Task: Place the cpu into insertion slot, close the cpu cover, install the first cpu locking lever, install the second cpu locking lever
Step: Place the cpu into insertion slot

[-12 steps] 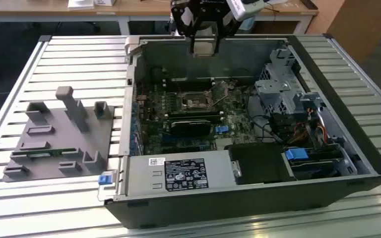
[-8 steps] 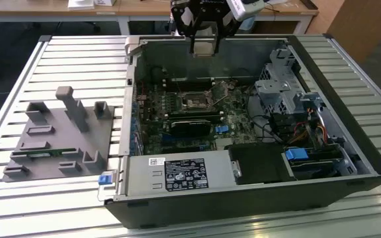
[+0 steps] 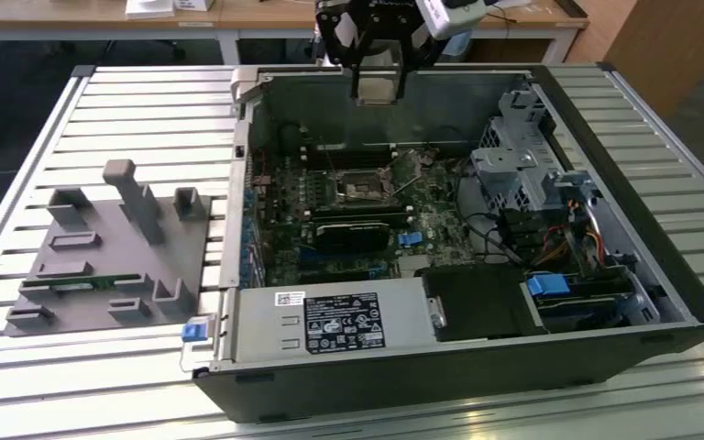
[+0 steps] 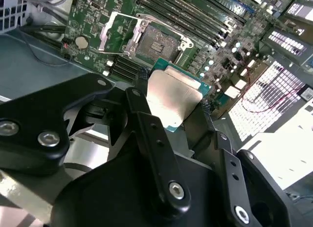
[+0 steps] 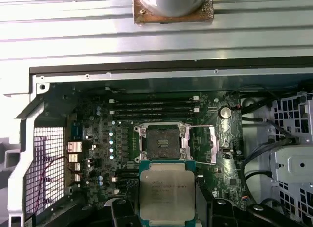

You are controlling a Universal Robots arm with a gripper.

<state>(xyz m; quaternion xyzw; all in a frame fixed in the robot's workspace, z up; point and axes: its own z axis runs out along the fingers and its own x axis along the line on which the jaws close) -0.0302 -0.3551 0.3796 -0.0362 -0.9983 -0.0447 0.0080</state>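
My gripper (image 3: pixel 374 84) hangs over the back wall of the open computer case (image 3: pixel 245 183), above the motherboard. It is shut on the cpu (image 4: pixel 173 97), a flat square chip with a dull silver top and green edge, held by two opposite sides between the black fingers (image 4: pixel 142 114). In the first wrist view the cpu (image 5: pixel 167 195) sits just short of the insertion slot (image 5: pixel 161 143), well above it. The insertion slot (image 4: pixel 159 41) (image 3: pixel 362 188) lies bare with a dark centre. The cpu cover (image 4: pixel 115 36) (image 5: pixel 211 144) is swung open beside it, with thin wire levers raised.
A grey fixture block (image 3: pixel 120 247) with posts and a memory module (image 3: pixel 83 284) lies at the exterior view's left, outside the case. Inside are the power supply (image 3: pixel 327 321), a drive cage (image 3: pixel 523 165), cables (image 3: pixel 560 243) and long memory slots (image 5: pixel 151 109) near the socket.
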